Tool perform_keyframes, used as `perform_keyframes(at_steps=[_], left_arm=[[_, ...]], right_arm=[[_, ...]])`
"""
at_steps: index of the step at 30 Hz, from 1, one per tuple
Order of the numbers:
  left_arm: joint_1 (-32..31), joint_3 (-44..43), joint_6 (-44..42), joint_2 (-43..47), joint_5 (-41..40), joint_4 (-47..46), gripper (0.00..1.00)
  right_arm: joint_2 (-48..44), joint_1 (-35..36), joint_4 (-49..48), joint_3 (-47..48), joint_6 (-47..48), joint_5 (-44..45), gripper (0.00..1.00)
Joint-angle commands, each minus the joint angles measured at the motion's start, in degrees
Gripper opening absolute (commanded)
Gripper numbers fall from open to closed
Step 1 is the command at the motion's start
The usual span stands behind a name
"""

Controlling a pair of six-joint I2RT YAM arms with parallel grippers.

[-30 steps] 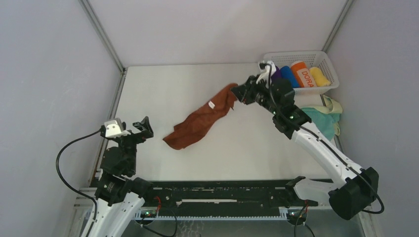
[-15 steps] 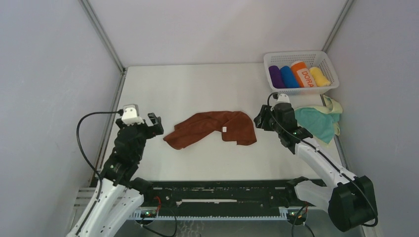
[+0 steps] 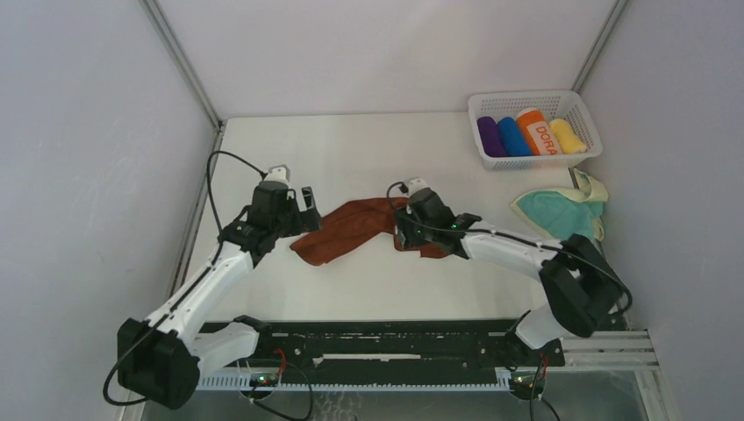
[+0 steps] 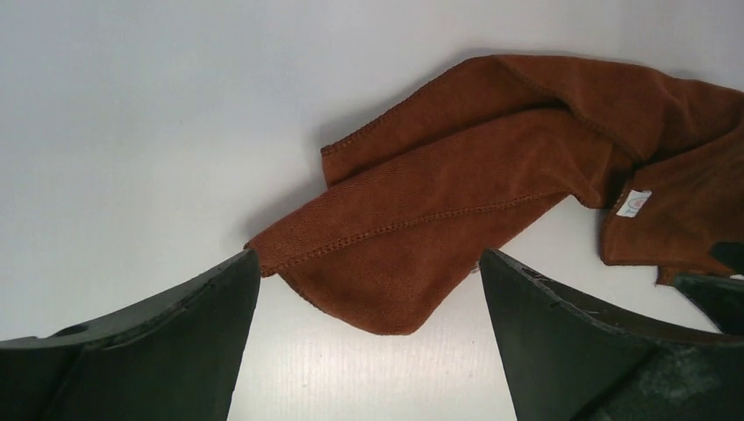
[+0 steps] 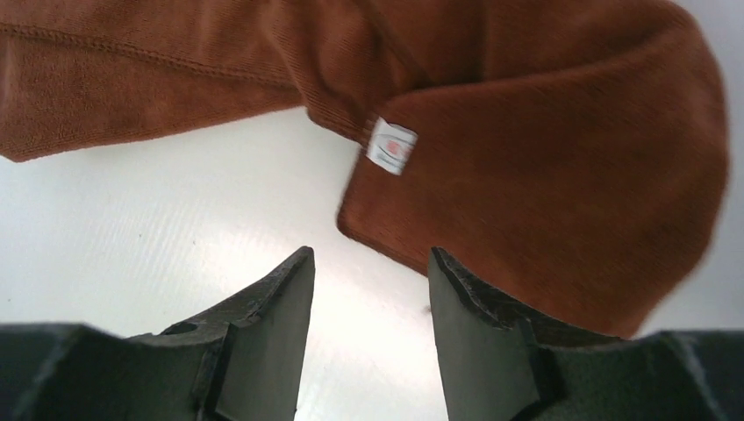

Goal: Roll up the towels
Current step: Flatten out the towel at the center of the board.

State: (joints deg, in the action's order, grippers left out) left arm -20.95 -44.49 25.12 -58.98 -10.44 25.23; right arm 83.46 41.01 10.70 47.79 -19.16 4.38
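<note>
White tabletop (image 3: pixel 368 149) carries the crumpled rust-brown terry towel (image 3: pixel 351 230) mid-table; the teal-and-cream towel (image 3: pixel 557 210) lies by the right edge. My left gripper (image 4: pixel 368 263) gapes wide over the brown towel's left corner; my right gripper (image 5: pixel 368 259) stands part-open, empty, at its labelled end. I'd pinch both corners low and draw them apart, flattening before rolling.

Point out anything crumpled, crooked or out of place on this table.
The brown towel lies mid-table twisted and folded over itself, not flat for rolling. The teal towel sits bunched at the right edge, near the basket. Nothing looks spilled or damaged.
</note>
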Motion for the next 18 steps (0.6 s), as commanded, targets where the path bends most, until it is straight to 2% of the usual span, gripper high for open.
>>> perform_keyframes(at_steps=[1, 6, 18], left_arm=[[5.4, -3.7, 4.9, -4.2, 10.3, -2.8, 1.0], [7.9, -5.7, 5.8, -10.3, 13.9, -2.9, 1.0], [7.9, -9.2, 7.6, -23.9, 17.0, -3.4, 1.0]], right_arm=[[7.6, 3.5, 1.6, 8.1, 2.8, 4.1, 0.49], [14.8, 5.5, 5.4, 13.4, 3.0, 4.9, 0.45], [19.8, 9.3, 10.9, 16.4, 1.1, 7.1, 0.38]])
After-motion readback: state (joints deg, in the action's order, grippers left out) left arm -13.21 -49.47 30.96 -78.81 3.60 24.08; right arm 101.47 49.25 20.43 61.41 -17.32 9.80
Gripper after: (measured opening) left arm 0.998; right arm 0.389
